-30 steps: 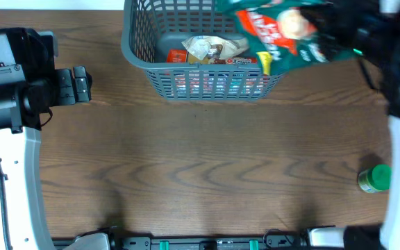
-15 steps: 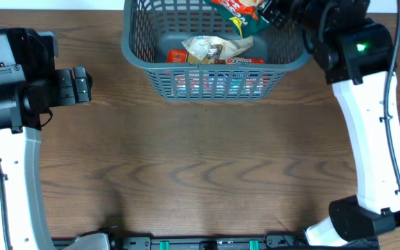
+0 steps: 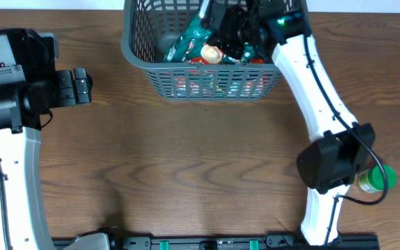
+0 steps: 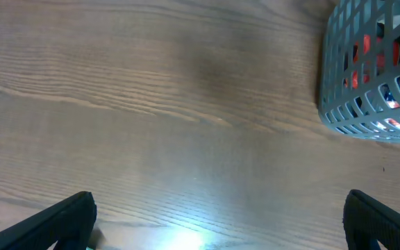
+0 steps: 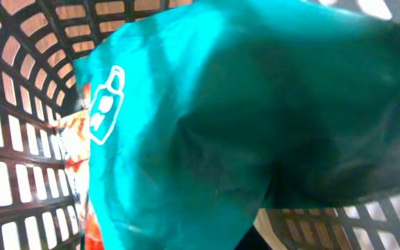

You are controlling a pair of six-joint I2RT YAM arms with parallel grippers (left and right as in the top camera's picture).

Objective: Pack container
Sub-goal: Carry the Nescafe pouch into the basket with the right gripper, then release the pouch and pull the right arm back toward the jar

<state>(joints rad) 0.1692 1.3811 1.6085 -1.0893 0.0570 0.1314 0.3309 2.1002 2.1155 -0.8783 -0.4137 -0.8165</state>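
Observation:
The container, a dark grey lattice basket (image 3: 136,58), stands at the table's far middle; it also shows in the left wrist view (image 4: 367,90) and its wall in the right wrist view (image 5: 12,160). My right gripper (image 3: 233,33) reaches down into the basket and is shut on a green snack bag (image 3: 192,46), which fills the right wrist view (image 5: 207,118) and hides the fingers there. Red and orange packets (image 3: 214,82) lie on the basket bottom. My left gripper (image 3: 82,85) is open and empty over bare table, left of the basket; its fingertips show in the left wrist view (image 4: 221,226).
A green bottle (image 3: 378,178) stands near the table's right edge, partly behind the right arm's base. The right arm stretches from the front right up to the basket. Bare wood lies in front of the basket.
The right arm has swung left and down, carrying the green bag from above the basket's right rim into the basket. The left arm has not moved.

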